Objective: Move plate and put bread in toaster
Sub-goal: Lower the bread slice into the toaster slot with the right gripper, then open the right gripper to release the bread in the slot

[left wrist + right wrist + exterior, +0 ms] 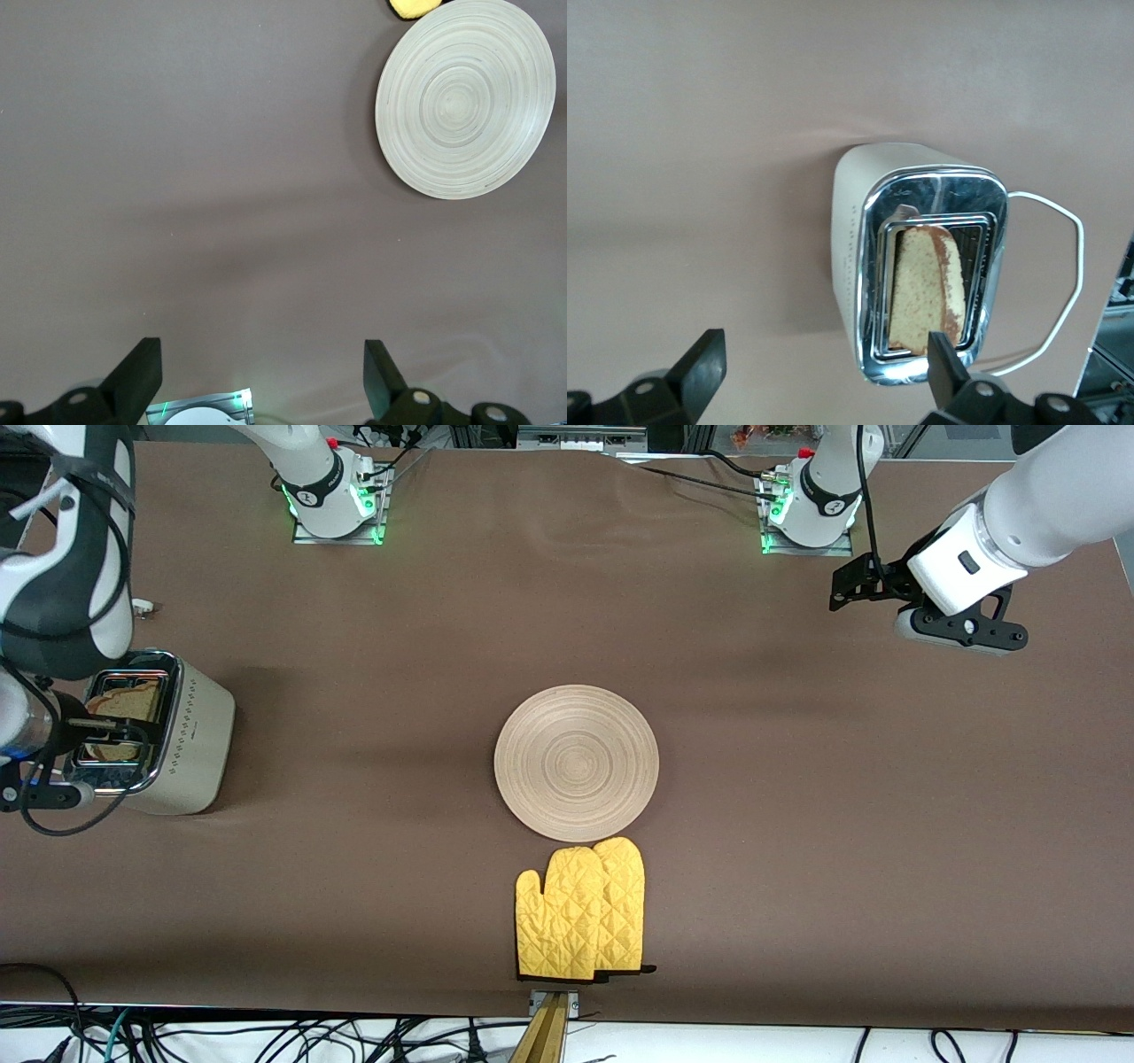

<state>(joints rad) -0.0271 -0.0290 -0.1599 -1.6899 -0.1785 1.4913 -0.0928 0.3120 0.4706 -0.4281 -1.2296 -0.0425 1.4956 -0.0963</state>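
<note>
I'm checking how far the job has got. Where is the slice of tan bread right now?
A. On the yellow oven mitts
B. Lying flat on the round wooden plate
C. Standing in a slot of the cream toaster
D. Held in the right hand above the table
C: the tan, brown-crusted bread slice stands in a slot of the cream, chrome-topped toaster, and the right hand above it is open.

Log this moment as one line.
bread in toaster slot | plate bare | right end effector open over toaster | left end effector open, waiting
</note>
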